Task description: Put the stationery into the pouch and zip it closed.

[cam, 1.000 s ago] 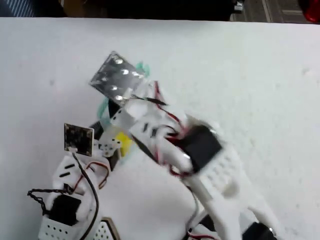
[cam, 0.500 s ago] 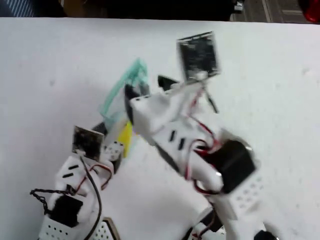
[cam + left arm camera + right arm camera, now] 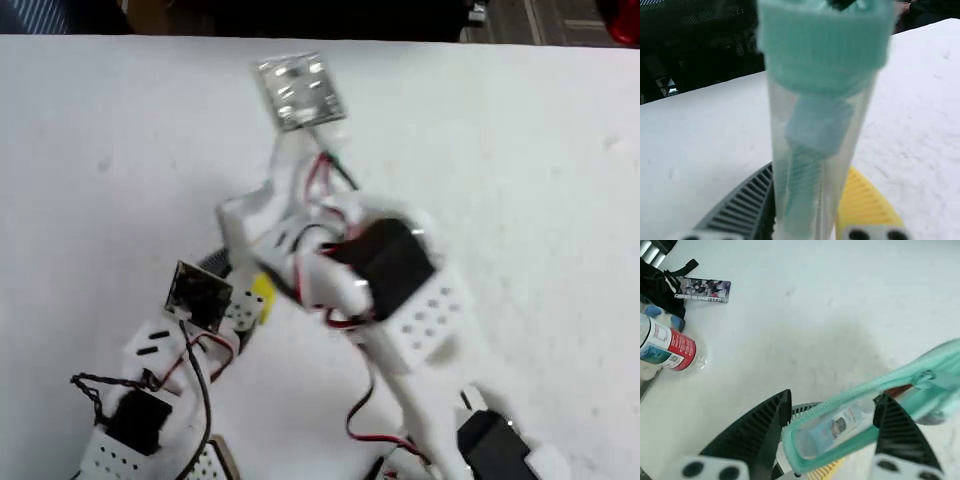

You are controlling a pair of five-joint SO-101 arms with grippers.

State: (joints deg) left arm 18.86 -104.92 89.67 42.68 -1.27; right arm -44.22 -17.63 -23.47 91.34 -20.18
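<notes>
Well apart from a bottle [image 3: 667,347], left pincer [image 3: 810,177] clamps the pouch [image 3: 820,100]; right pincer's [image 3: 834,397] spread jaws straddle it.

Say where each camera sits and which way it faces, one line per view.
High view: fixed off the arms, looking down on the table; the left arm and right arm show.
Left wrist view: on the left wrist, facing along the left gripper, shut on the pouch.
Right wrist view: on the right wrist, facing past the right gripper to the pouch and table.
Shared: both wrist views show the pouch and the left gripper's yellow finger.
</notes>
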